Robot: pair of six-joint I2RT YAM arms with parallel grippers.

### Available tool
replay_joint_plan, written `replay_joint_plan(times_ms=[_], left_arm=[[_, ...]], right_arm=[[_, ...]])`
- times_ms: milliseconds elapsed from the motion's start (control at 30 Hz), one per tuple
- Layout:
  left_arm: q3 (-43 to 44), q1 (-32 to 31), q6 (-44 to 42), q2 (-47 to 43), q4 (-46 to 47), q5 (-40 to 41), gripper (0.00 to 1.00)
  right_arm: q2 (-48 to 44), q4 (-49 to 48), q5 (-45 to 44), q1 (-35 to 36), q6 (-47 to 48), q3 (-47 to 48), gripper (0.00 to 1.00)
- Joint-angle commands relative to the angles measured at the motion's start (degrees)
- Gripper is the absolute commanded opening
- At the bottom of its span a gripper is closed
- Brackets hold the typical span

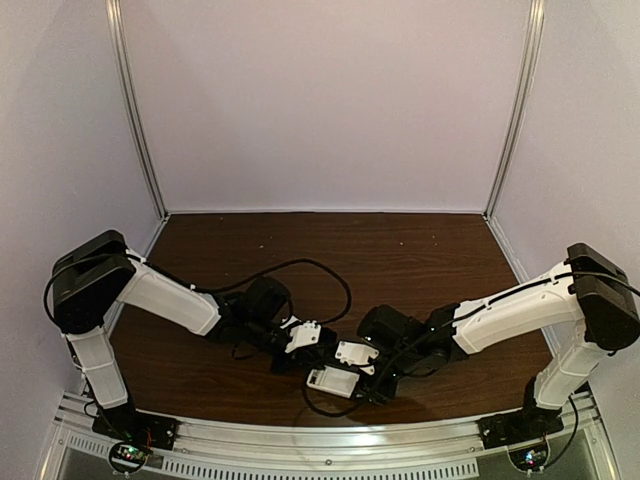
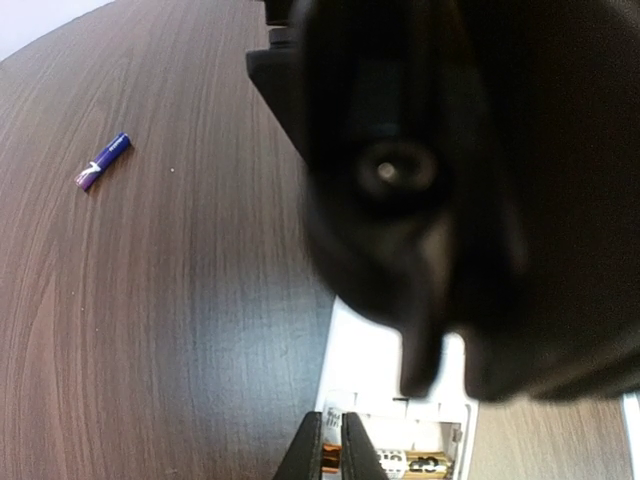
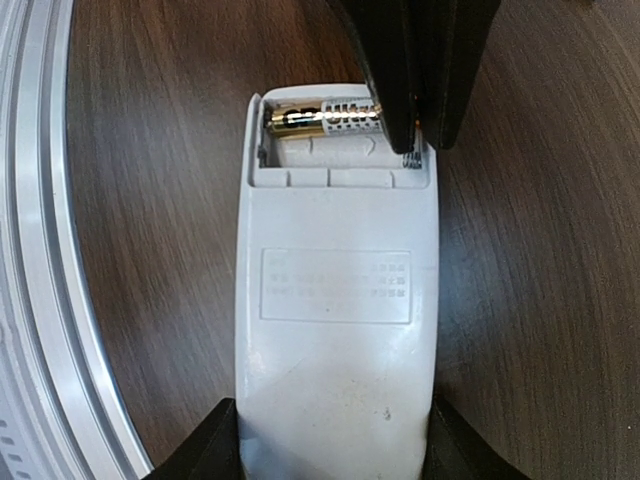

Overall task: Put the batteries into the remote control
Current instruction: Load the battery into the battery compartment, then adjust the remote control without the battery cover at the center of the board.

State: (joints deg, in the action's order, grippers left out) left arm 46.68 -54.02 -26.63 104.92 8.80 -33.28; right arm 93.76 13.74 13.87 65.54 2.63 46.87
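Observation:
The white remote control [image 3: 335,300] lies back up with its battery compartment open at the far end. My right gripper [image 3: 332,440] is shut on its near end, one finger on each side. My left gripper [image 2: 332,422] is shut on the gold-brown battery [image 3: 310,120], which lies in the compartment; its black fingers [image 3: 415,80] show over the compartment's right end. The dark blue-purple battery [image 2: 103,161] lies alone on the wooden table, well away to the left in the left wrist view. In the top view the remote [image 1: 333,382] sits near the front centre between both grippers.
The silver aluminium rail [image 3: 40,250] runs along the table's near edge, close to the remote's left side. The right gripper's black body [image 2: 450,180] fills the upper right of the left wrist view. Black cables [image 1: 300,268] loop over the table behind the arms. White walls enclose the table.

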Motion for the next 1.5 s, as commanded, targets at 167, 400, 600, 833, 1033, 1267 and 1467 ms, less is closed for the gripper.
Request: replay_joint_plan(times_ms=[167, 400, 600, 833, 1033, 1267, 1467], left_arm=[[-1.70, -2.97, -1.93, 4.44, -13.50, 1.31, 0.06], [-0.36, -3.33, -2.76, 6.03, -15.33, 0.49, 0.06], [1.44, -4.33, -2.96, 7.97, -16.90, 1.81, 0.07], [3.35, -4.34, -3.63, 9.80, -18.70, 2.42, 0.07], [5.89, -4.27, -5.69, 12.14, -20.98, 2.94, 0.07], [8.76, -4.55, -6.96, 15.77, -23.47, 3.49, 0.07], [9.35, -4.67, -7.42, 16.74, -23.63, 4.60, 0.08]], right_arm=[[-2.41, 2.54, -10.30, -1.61, -0.62, 0.47, 0.00], [-3.31, 3.16, -13.41, -2.03, 0.15, 0.68, 0.00], [-5.59, 3.34, -15.51, -2.43, 0.60, 0.63, 0.00], [-5.58, 3.55, -18.97, -3.12, 1.73, 1.03, 0.00], [-6.33, 2.67, -21.66, -4.50, 2.67, 0.63, 0.00], [-5.71, 1.61, -22.31, -5.33, 4.48, 0.44, 0.00], [-5.77, 1.07, -21.28, -5.51, 5.94, 0.00, 0.00]])
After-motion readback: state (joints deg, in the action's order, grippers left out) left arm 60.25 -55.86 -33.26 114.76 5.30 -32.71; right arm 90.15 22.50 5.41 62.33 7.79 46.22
